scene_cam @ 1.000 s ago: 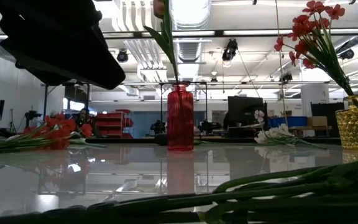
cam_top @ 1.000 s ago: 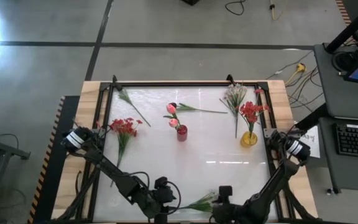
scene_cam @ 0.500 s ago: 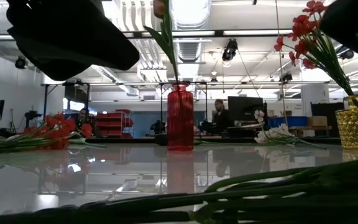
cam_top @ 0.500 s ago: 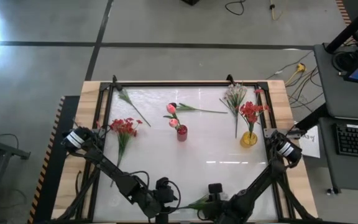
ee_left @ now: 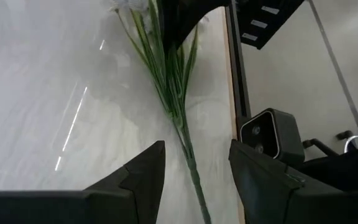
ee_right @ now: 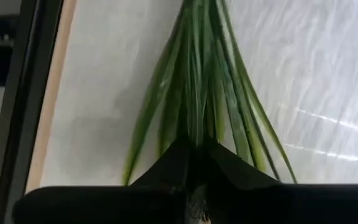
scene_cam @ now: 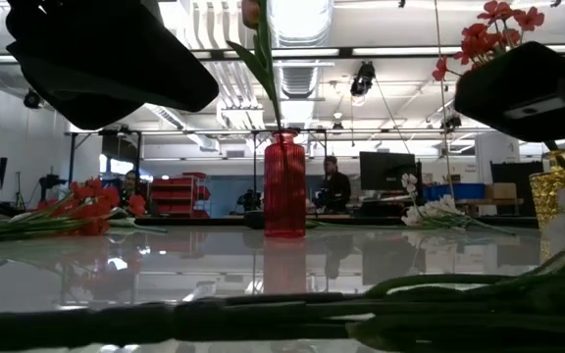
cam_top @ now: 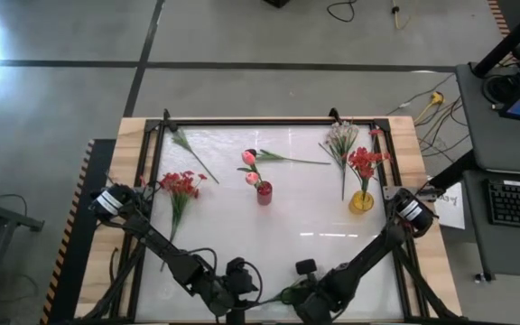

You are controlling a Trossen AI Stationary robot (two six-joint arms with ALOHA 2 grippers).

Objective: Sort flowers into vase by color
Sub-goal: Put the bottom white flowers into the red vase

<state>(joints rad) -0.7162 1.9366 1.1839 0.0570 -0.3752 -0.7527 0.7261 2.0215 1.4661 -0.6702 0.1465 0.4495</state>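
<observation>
The white tabletop [cam_top: 323, 217] sits inside a dark frame with wooden edging, and both dark arms reach in along its near edge. Beyond it to the right stands a grey desk with a black keyboard [cam_top: 519, 202]; a small paper [cam_top: 450, 200] bearing writing too small to read lies just beside the right arm's base.

Largest among the flowers, a red bunch [cam_top: 180, 187] lies flat near the left side, its stems pointing toward the near edge. A second red bunch [cam_top: 366, 163] stands upright in a gold vase [cam_top: 361, 201] near the right side. A white spray [cam_top: 339, 141] lies flat just beside that vase, toward the far edge. A red vase [cam_top: 264, 192] at the middle holds two pink rosebuds [cam_top: 252, 178]; a dark-headed flower [cam_top: 249, 157] lies on the tabletop just behind it, its stem pointing right. A lone green stem [cam_top: 190, 151] lies near the far left corner.

A green-leaved spray [ee_left: 166, 68] lies at the near edge between the two arms. The right tool [ee_right: 193, 163] is clenched on its bundled stems, the leaves fanning out ahead of it. The left tool [ee_left: 194, 167] is released, its fingers apart on either side of that spray's stem, not touching it.

In the low view the arms block the upper corners, and a person [scene_cam: 335, 186] stands far behind the red vase.
</observation>
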